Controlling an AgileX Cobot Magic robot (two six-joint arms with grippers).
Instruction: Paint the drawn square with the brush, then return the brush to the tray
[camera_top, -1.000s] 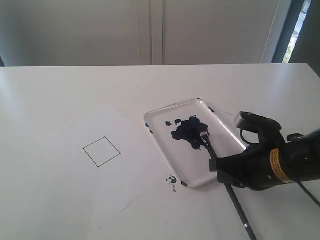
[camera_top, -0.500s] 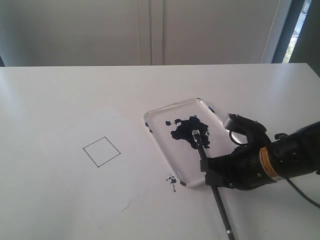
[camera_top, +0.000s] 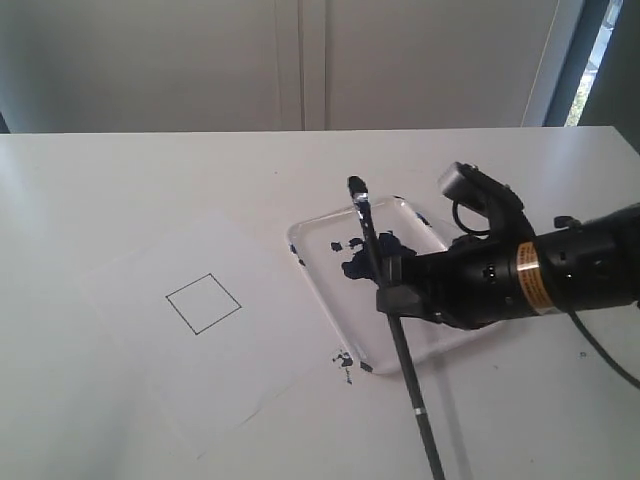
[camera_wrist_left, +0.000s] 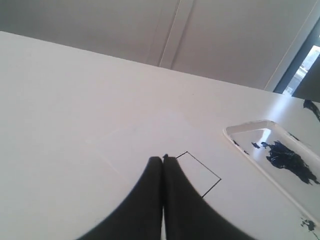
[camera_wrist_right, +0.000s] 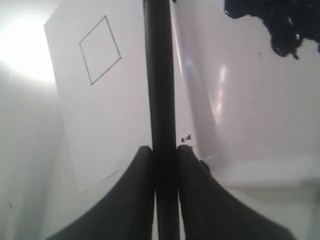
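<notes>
Right gripper (camera_top: 393, 290): its jaws are clamping the brush (camera_top: 403, 355) partway along the black handle, over the near half of the tray (camera_top: 318, 290); in the right wrist view the two fingers (camera_wrist_right: 142, 165) are pressing on either side of the stick (camera_wrist_right: 159, 75).
Brush: it is tilting steeply, with the bristle tip up in the air over the tray's far rim and the handle end slanting down past the tray's near edge.
Left gripper (camera_wrist_left: 163, 159): its jaws are pressing together with nothing between them, and it is hovering well away from the drawn square (camera_wrist_left: 197, 172).
Drawn square (camera_top: 203, 303): it is lying bare and unpainted on the white paper (camera_top: 190, 370), left of the tray and apart from it.
Tray: it is sitting on the white table (camera_top: 120, 190) just beside the paper's right edge, carrying a blue-black paint puddle (camera_top: 355, 266).
Paint spot (camera_top: 345, 357): it is sitting on the table by the tray's near corner.
</notes>
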